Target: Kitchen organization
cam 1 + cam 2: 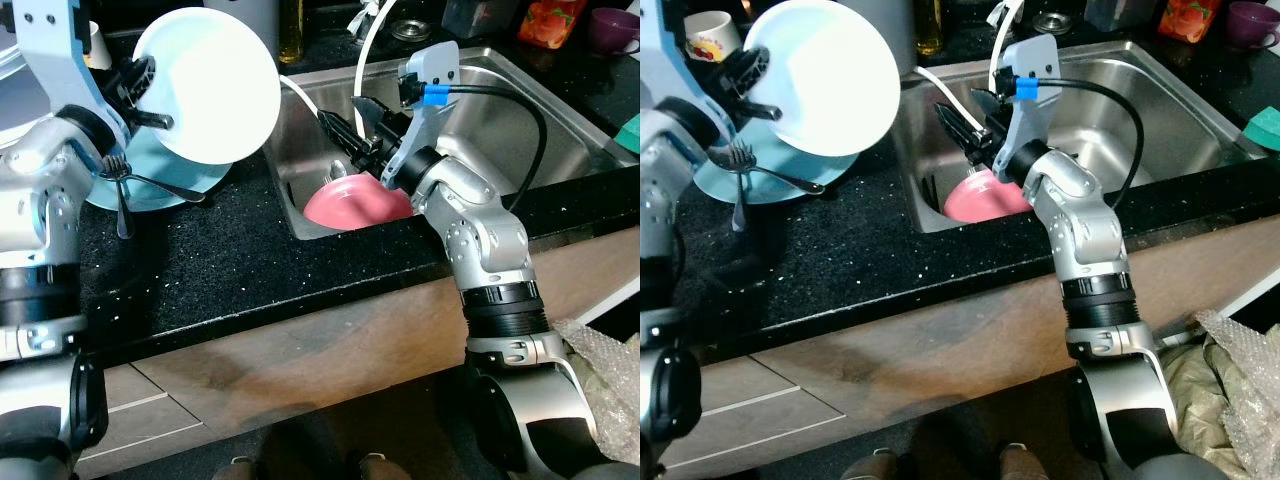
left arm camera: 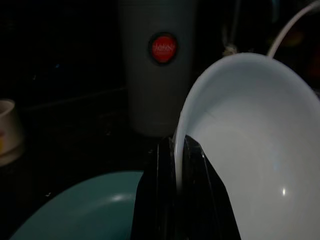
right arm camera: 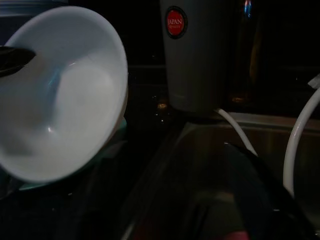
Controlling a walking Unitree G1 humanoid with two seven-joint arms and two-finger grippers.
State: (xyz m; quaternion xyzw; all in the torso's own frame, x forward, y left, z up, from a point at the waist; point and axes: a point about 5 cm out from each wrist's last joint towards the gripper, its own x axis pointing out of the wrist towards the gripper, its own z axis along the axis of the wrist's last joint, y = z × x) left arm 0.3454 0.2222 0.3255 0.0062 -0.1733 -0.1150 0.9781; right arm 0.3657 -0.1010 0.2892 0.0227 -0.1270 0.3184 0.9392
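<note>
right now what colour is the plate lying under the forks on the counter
Teal plate, clearest in the left eye view, beneath the white bowl held by the left gripper.

Bright and sharp in both eye views, with glare on the white bowl [image 1: 215, 90] at ten o'clock; dim, murky, soft-focused through both wrist views.
</note>
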